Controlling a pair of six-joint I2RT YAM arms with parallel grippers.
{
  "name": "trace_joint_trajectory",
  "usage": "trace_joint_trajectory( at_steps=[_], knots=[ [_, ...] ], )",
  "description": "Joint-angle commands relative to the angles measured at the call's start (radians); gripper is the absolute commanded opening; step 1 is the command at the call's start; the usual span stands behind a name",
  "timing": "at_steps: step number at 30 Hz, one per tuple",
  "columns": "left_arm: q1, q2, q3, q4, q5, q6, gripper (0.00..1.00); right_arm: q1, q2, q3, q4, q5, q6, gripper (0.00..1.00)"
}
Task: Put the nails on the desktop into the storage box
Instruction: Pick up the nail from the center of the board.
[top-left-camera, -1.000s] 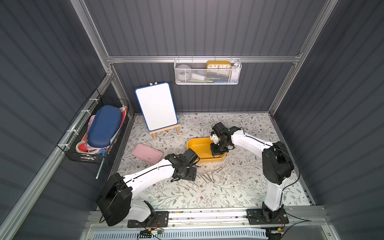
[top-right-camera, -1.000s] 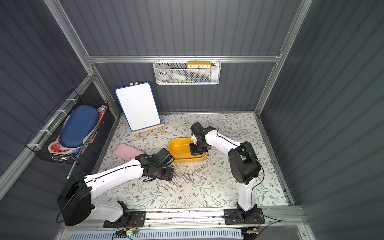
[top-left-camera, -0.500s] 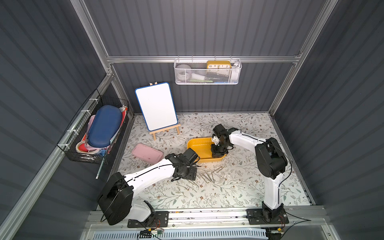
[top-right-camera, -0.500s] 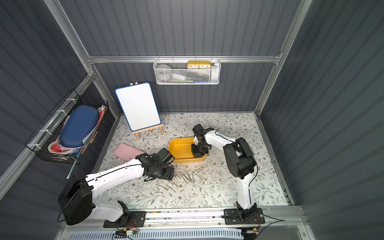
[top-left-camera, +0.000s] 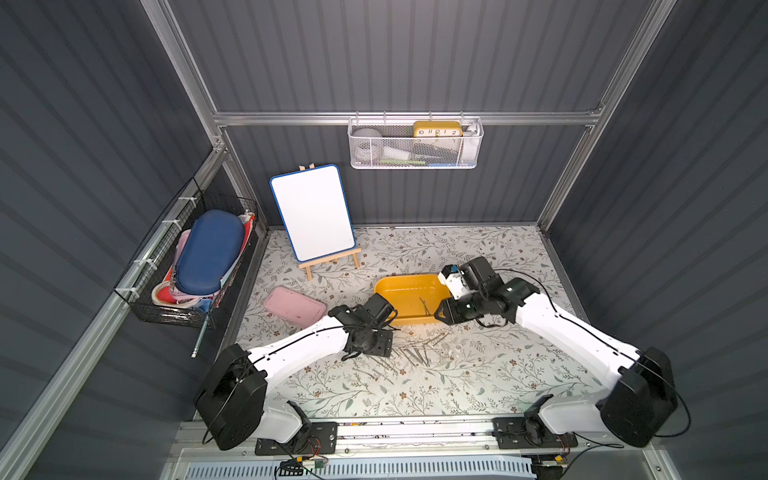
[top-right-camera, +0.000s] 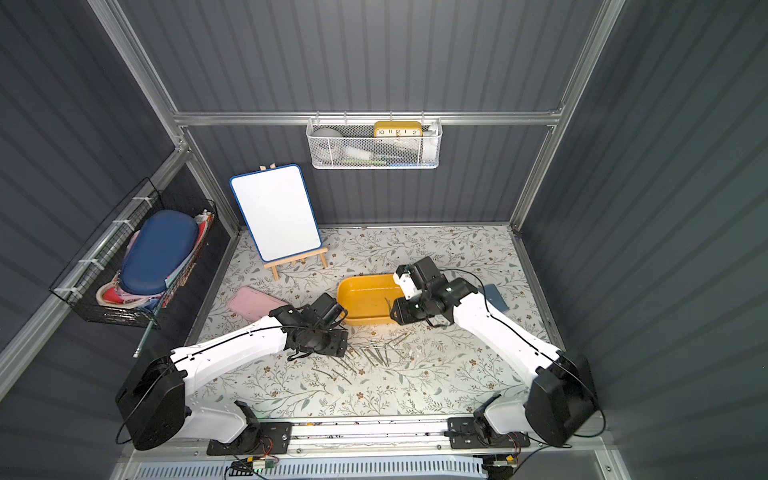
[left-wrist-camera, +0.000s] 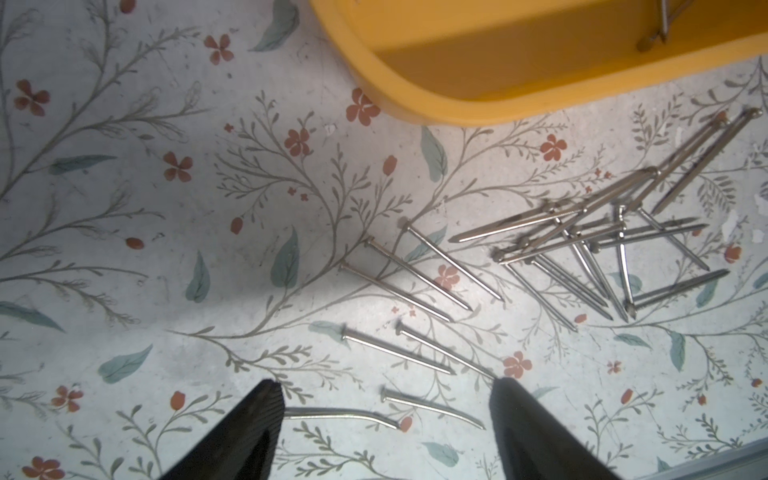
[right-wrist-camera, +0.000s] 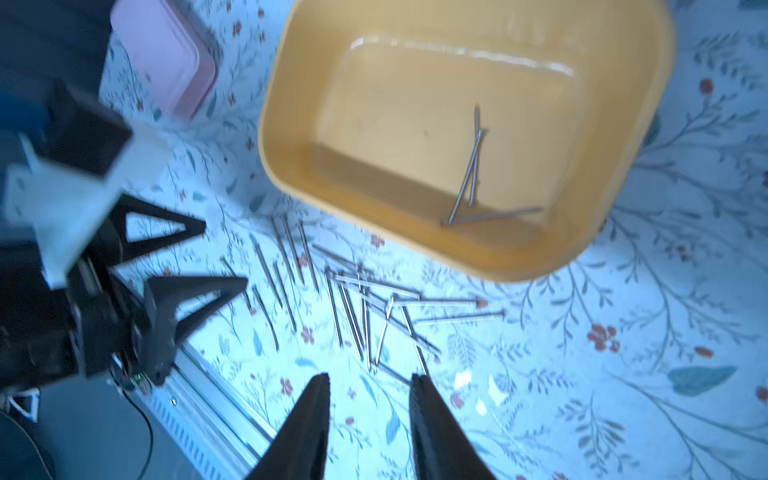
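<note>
A black wire basket (top-left-camera: 166, 313) on the left wall holds a blue case (top-left-camera: 210, 251). The left gripper (left-wrist-camera: 386, 384) is wide open over the tabletop (top-left-camera: 478, 374) and holds nothing. A bent nail (left-wrist-camera: 340, 413) lies between its fingers. The yellow storage box (top-left-camera: 409, 277) has a few nails (right-wrist-camera: 469, 170) inside, but most lie in a heap just in front of it. The right gripper (right-wrist-camera: 370, 376) is partly open and empty. Only a top view shows a flat blue thing (top-right-camera: 496, 297) behind the right arm.

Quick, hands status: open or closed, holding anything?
Left hand: open wide, empty, above the nails.
Right hand: partly open, nothing between the fingers.
</note>
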Motion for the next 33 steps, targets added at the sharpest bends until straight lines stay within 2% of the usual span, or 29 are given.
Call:
trace_joint_trajectory(
  at_steps=[1, 6, 11, 22, 30, 33],
  knots=[
    [0.032, -0.021, 0.017, 0.021, 0.006, 0.039, 0.84, 0.068, -0.031, -0.115, -0.005, 0.001, -0.09, 0.38],
    [0.054, 0.006, 0.044, 0.021, 0.008, 0.068, 0.84, 0.267, -0.006, -0.151, -0.006, 0.17, -0.261, 0.4],
    [0.057, 0.013, 0.04, 0.035, 0.016, 0.078, 0.84, 0.336, 0.069, -0.146, -0.026, 0.243, -0.375, 0.41],
    [0.078, 0.022, 0.023, 0.059, 0.029, 0.094, 0.84, 0.356, 0.191, -0.113, -0.002, 0.332, -0.485, 0.43],
    [0.083, 0.025, 0.015, 0.061, 0.027, 0.1, 0.84, 0.355, 0.297, -0.11, 0.047, 0.373, -0.493, 0.42],
    [0.085, 0.028, 0.011, 0.06, 0.027, 0.103, 0.84, 0.355, 0.344, -0.106, 0.052, 0.374, -0.499, 0.39]
  ],
)
